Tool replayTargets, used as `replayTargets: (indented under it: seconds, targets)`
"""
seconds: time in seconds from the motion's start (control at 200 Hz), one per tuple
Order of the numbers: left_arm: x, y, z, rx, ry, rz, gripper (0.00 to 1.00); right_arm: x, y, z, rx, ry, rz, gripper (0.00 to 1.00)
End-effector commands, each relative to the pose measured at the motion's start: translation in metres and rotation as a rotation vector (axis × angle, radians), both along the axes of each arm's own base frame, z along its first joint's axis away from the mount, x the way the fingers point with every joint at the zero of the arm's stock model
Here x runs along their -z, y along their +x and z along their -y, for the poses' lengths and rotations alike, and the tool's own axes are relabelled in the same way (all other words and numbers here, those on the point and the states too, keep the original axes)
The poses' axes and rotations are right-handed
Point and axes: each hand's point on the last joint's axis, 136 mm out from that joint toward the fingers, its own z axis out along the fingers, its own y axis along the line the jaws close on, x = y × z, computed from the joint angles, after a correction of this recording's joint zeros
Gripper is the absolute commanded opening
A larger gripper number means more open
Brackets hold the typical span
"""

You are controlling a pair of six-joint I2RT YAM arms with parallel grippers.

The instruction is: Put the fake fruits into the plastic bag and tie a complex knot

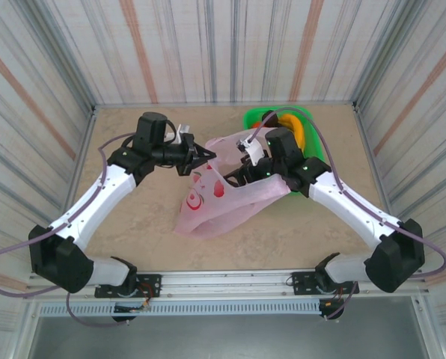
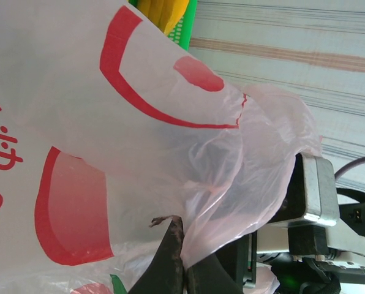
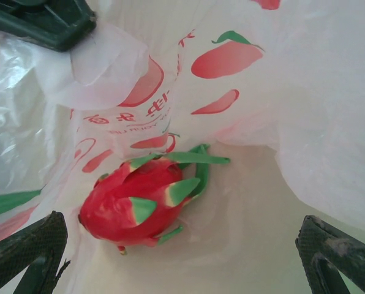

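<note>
Pink plastic bag (image 1: 219, 194), mid-frame, hangs from my left claw (image 2: 181, 251) clamped on its rim; my right claw (image 3: 182, 251), spread wide above the dragon fruit (image 3: 133, 208) inside, could snag the film and spill it.

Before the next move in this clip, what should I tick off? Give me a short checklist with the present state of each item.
1. Left hand shut on the plastic bag, holding its mouth open: ok.
2. Right hand open and holding nothing: ok.
3. Dragon fruit lying on the bag's floor, apart from the right hand's fingers: ok.
4. All fruits bagged: not ok; yellow fruit sits on the green tray.
5. Right hand's way out of the bag: cannot tell; folds hang close on both sides.
</note>
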Motion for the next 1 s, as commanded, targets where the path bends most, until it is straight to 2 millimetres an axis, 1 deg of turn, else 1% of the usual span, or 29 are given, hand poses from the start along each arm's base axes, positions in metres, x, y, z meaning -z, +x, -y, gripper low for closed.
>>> replayTargets:
  seconds: [0.0, 0.095, 0.27, 0.416, 0.486, 0.526, 0.591, 0.751, 0.781, 0.796, 0.806, 0.831, 0.997]
  targets:
    - [-0.007, -0.009, -0.008, 0.024, -0.002, 0.031, 0.0, 0.005, -0.005, 0.021, 0.072, -0.029, -0.024, 0.99]
    - [-0.008, -0.012, -0.012, 0.033, 0.002, 0.04, 0.0, 0.011, -0.005, 0.037, 0.108, -0.037, -0.039, 0.99]
    - [-0.013, -0.015, -0.027, 0.027, -0.009, 0.069, 0.0, 0.02, -0.005, 0.066, 0.195, -0.069, -0.102, 0.99]
    - [-0.013, -0.015, -0.038, 0.008, -0.025, 0.084, 0.0, 0.023, -0.012, 0.08, 0.218, -0.069, -0.129, 0.99]
    - [-0.012, -0.015, -0.04, 0.005, -0.028, 0.083, 0.0, 0.021, -0.015, 0.085, 0.226, -0.06, -0.132, 0.99]
    - [-0.011, -0.014, -0.04, 0.006, -0.03, 0.083, 0.0, 0.018, -0.018, 0.087, 0.23, -0.047, -0.134, 0.99]
    - [-0.01, -0.014, -0.039, 0.016, -0.033, 0.078, 0.0, 0.008, -0.023, 0.087, 0.225, -0.009, -0.131, 0.99]
    - [-0.009, -0.011, -0.039, 0.014, -0.032, 0.077, 0.0, -0.018, -0.045, 0.083, 0.185, 0.069, -0.157, 0.99]
    - [-0.009, -0.01, -0.04, 0.01, -0.031, 0.078, 0.0, -0.019, -0.048, 0.084, 0.186, 0.068, -0.168, 0.99]
    - [-0.009, -0.01, -0.04, 0.011, -0.031, 0.08, 0.0, -0.019, -0.048, 0.085, 0.191, 0.065, -0.173, 0.99]
    - [-0.009, -0.01, -0.04, 0.01, -0.03, 0.079, 0.0, -0.025, -0.051, 0.087, 0.193, 0.073, -0.157, 0.99]
    - [-0.009, -0.009, -0.04, 0.011, -0.031, 0.082, 0.0, -0.029, -0.053, 0.091, 0.208, 0.071, -0.147, 0.99]
    - [-0.009, -0.006, -0.045, 0.015, -0.04, 0.08, 0.0, -0.044, -0.056, 0.118, 0.33, 0.019, -0.143, 0.99]
